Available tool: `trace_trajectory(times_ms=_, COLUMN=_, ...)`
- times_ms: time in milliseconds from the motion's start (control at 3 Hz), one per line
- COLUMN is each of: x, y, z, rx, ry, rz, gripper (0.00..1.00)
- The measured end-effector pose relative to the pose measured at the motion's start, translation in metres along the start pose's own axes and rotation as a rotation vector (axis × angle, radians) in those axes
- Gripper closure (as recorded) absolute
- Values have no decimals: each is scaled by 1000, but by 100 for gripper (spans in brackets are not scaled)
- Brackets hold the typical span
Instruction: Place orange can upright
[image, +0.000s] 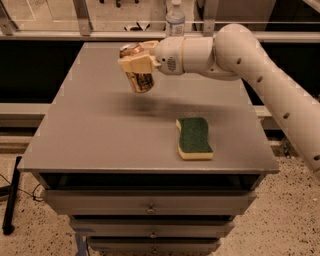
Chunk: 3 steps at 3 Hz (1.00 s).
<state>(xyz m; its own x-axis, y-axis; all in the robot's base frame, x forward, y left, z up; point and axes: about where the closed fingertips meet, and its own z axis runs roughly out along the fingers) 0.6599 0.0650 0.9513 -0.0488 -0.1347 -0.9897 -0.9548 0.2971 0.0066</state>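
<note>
Orange-copper metal sits clamped between my fingers: my gripper (136, 64) is closed around the orange can (140, 82), reaching in from the right over the back-left part of the table (75, 145). The can hangs clear of the surface, not touching it (a soft shadow lies on the grey top just beneath). Its long axis runs close to vertical with a slight lean, silver top up by my fingers and base pointing down at the table. I judge the coming move to be a descent toward the right, with a small correction of tilt before letting go. The surface below it is flat. A green sponge (194, 138) lies well apart, toward the front right. A clear plastic bottle (175, 19) stands at or beyond the far edge; I cannot tell which. Drawers (150, 202) sit under the top.
</note>
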Motion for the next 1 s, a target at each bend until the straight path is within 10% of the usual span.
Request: trace_trajectory(times_ms=1000, x=36, y=-3, z=-60, rx=-54, ry=-137, rz=-173, gripper=100)
